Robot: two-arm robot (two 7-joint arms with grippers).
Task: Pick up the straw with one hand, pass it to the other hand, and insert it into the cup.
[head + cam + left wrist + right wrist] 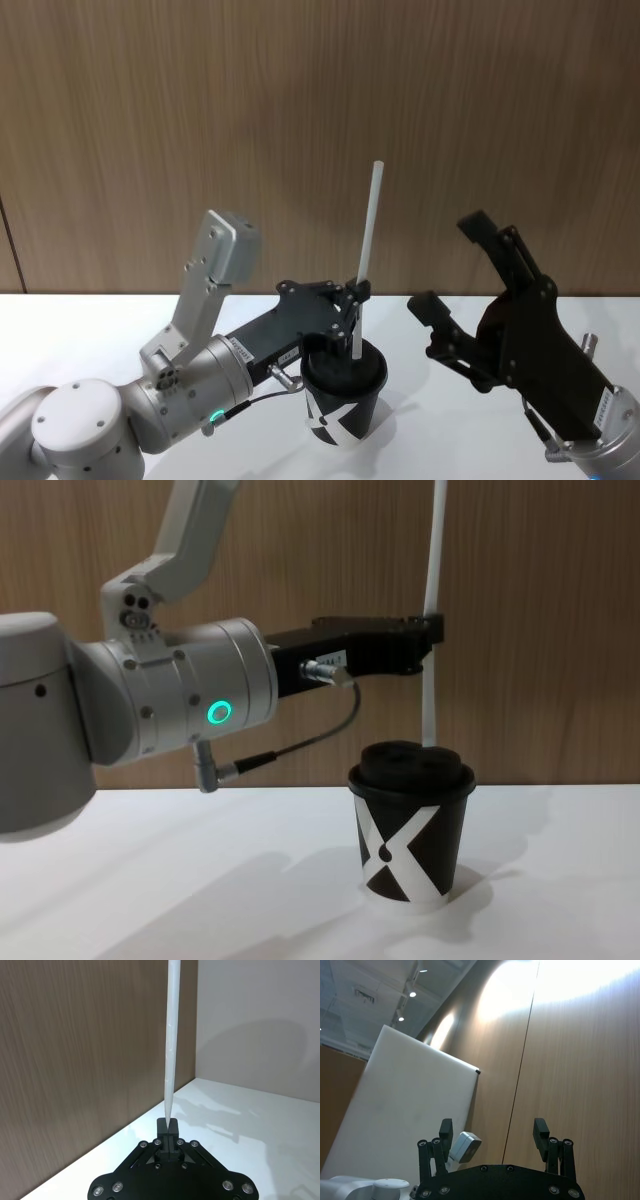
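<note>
Left gripper (358,292): clamped on the straw (368,235), above the cup (345,405).
Straw: upright, lower tip at cup lid.
Right gripper (445,262): jaws wide apart, empty.

Chest view: the straw (434,560) is cut off by the upper edge. Its lower end passes behind the dome of the lid (415,763) on the cup (408,850); whether the tip sits in an opening cannot be told. Left wrist view: the straw's top is cut by the upper edge, and its lower length is hidden behind the left gripper (168,1125). Head view: the right gripper (447,265) is cut off at the wrist by the lower right corner
</note>
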